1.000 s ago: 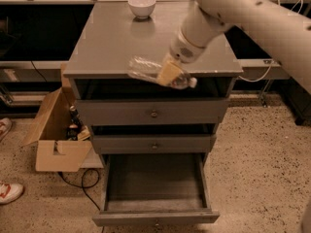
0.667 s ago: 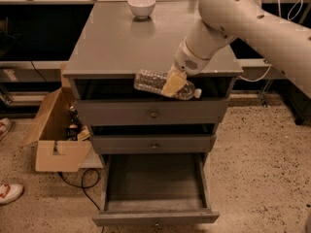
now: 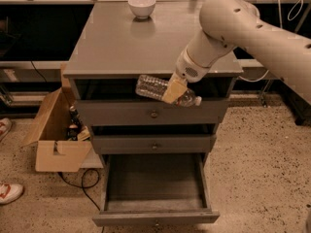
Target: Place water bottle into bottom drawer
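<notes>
The gripper (image 3: 174, 89) sat at centre frame, just off the front edge of the cabinet top (image 3: 121, 42), clamped around the water bottle (image 3: 151, 87). The bottle lay almost level, cap toward the right. Straight below, at the bottom of the frame, the bottom drawer (image 3: 154, 183) stood pulled open. A white bowl (image 3: 142, 6) rested at upper centre.
</notes>
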Robot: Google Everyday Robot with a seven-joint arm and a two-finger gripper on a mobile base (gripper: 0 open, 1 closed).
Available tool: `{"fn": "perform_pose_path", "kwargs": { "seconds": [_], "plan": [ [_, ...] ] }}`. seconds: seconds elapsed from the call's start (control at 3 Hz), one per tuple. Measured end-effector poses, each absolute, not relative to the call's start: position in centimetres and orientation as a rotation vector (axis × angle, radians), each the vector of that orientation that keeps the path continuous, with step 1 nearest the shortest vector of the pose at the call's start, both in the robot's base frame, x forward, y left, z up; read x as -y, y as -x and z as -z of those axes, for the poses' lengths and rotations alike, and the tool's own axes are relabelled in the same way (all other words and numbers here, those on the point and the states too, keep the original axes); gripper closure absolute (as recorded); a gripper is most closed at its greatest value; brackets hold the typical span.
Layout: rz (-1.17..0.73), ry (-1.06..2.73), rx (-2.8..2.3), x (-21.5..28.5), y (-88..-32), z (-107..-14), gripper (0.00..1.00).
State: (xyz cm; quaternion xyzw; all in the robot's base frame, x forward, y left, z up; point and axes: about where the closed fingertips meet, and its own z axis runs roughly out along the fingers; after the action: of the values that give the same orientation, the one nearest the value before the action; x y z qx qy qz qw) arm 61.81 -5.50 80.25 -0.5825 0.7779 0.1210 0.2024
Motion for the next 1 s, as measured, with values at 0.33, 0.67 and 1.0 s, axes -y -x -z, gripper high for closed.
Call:
{"fn": "perform_pose_path", "kwargs": {
  "seconds": [0.33,0.67,1.0],
  "plan": [
    [-0.637,1.399,-2.282,6.5,-58.0,-69.6,1.00],
    [-0.789,1.173,-2.339,9.0,-55.2,-61.3,1.00],
    [-0.959,1.003,-2.383,8.3,-52.8,-51.3,1.00]
  ]
}}
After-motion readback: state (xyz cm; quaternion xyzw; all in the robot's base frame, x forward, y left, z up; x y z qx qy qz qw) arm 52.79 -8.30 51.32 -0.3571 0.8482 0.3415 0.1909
